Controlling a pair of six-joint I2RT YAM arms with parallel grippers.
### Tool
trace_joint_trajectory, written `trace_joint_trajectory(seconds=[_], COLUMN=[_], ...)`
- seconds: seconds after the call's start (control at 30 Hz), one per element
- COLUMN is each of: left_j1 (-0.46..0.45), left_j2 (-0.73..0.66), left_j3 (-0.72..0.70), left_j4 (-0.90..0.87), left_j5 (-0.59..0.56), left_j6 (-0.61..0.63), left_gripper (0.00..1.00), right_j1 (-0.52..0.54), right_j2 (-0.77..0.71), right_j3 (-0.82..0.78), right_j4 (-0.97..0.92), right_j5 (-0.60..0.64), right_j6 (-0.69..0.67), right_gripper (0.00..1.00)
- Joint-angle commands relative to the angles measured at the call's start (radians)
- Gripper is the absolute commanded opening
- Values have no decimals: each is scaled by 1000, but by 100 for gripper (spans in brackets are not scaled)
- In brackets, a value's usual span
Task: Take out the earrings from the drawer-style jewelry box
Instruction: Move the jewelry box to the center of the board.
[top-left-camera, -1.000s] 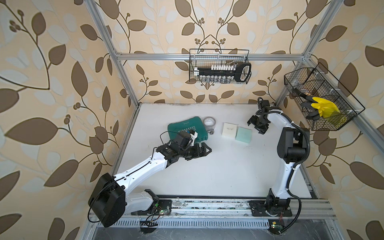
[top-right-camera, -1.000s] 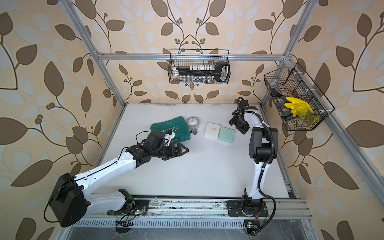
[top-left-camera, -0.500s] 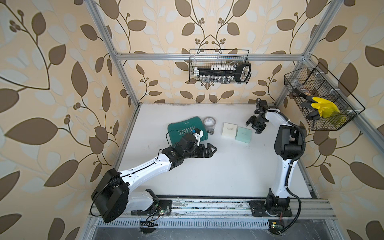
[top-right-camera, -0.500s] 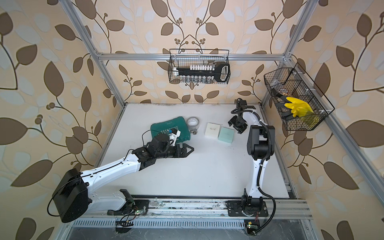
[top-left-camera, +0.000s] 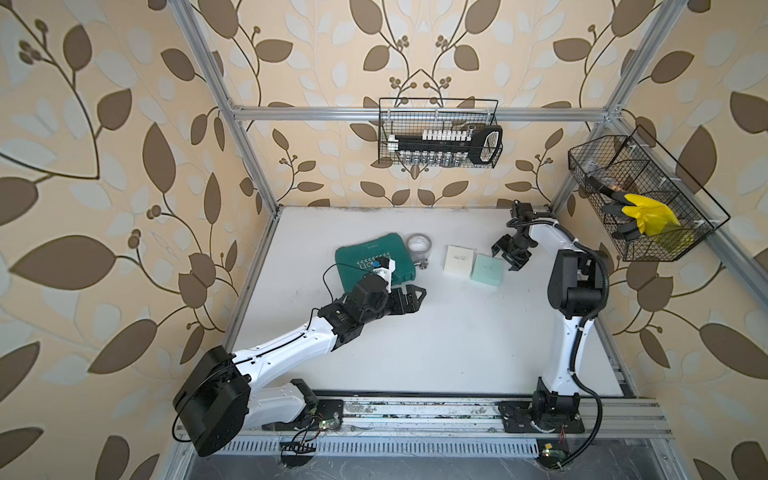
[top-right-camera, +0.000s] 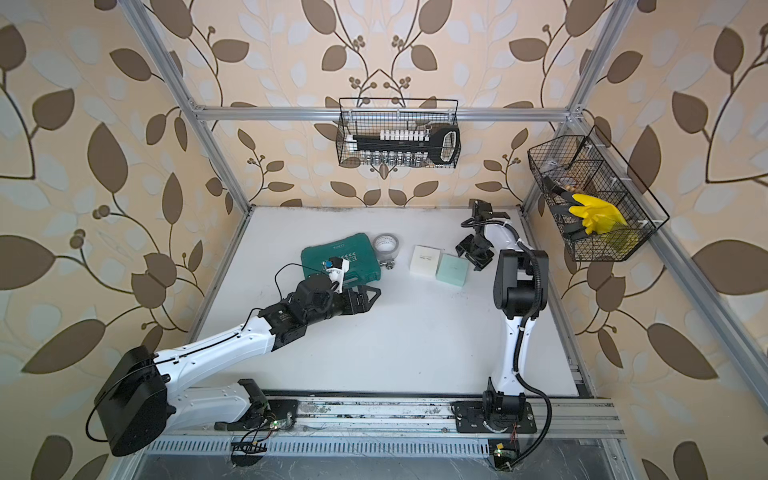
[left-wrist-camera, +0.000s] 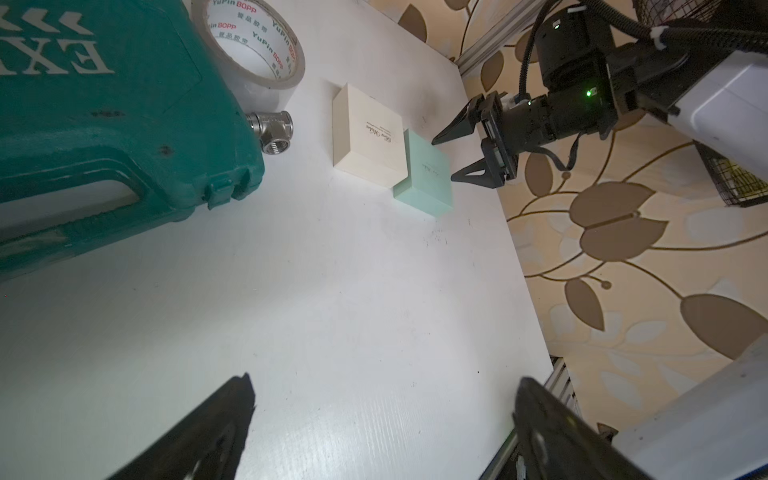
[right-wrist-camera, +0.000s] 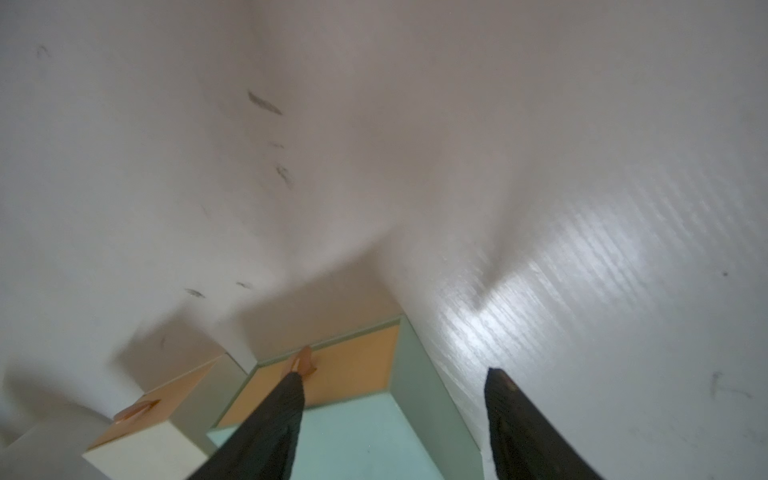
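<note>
- A white table (top-left-camera: 457, 340) seen from above inside a metal frame, with leaf-patterned wallpaper on the walls around it.
- Two small square jewelry boxes sit touching each other near the back of the table: a cream box (top-left-camera: 459, 259) and, to its right, a mint box (top-left-camera: 487, 270).
- In the right wrist view each box has an orange drawer front. The mint box (right-wrist-camera: 353, 432) has a small pull tab (right-wrist-camera: 305, 361) on its drawer front.
- Both drawers look closed, so the earrings are hidden from every view.
- The right claw (top-left-camera: 505, 257) hangs at the back right edge of the mint box, its two fingers spread apart and pinching nothing.
- In the right wrist view one finger (right-wrist-camera: 274, 415) crosses the mint drawer front just under the tab. The other finger (right-wrist-camera: 515, 415) is over bare table beside the box. Whether either finger touches the box cannot be told.
- The left claw (top-left-camera: 417, 297) is held up above the middle of the table, well apart from both boxes, spread wide and empty. It is just in front of a green plastic case (top-left-camera: 370, 253).
- A roll of clear tape (top-left-camera: 418, 243) lies by the case's back right corner, and a small metal pipe fitting (top-left-camera: 422, 264) lies between the case and the cream box.
- A wire basket (top-left-camera: 436, 133) hangs on the back wall. Another basket (top-left-camera: 681, 249) on the right wall holds a yellow glove (top-left-camera: 648, 212).
</note>
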Motion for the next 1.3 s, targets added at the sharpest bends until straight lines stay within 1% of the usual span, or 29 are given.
trace_joint_trajectory(seconds=[0.0, 0.13, 0.2, 0.23, 0.3, 0.47, 0.67, 1.0, 1.27], left_j1=[-14, -13, -15, -14, -13, -14, -14, -14, -14], left_j2=[-33, -42, -47, -49, -54, -69, -96, -156, -166], left_j3=[0, 2, 1, 2, 3, -8, -24, -61, -81], left_j4=[37, 21, 15, 8, -8, -29, -68, -140, -156], left_j5=[-36, -37, -36, -35, -35, -35, -27, -13, 8], left_j6=[-5, -2, -2, -2, -4, -13, -9, -5, -9], left_gripper=[99, 99, 99, 99, 99, 99, 99, 99, 99], right_j1=[15, 32, 37, 42, 47, 62, 85, 168, 253], right_j2=[23, -1, -18, -29, -46, -114, -236, -421, -504], right_j3=[-14, -43, -70, -86, -117, -226, -400, -680, -772], right_j4=[-35, -35, -25, -22, -16, 14, 71, 158, 195], right_j5=[-20, -16, -21, -23, -27, -46, -70, -122, -170], right_j6=[26, 34, 34, 66, 82, 122, 195, 331, 425], right_gripper=[69, 68, 66, 65, 64, 63, 61, 60, 62])
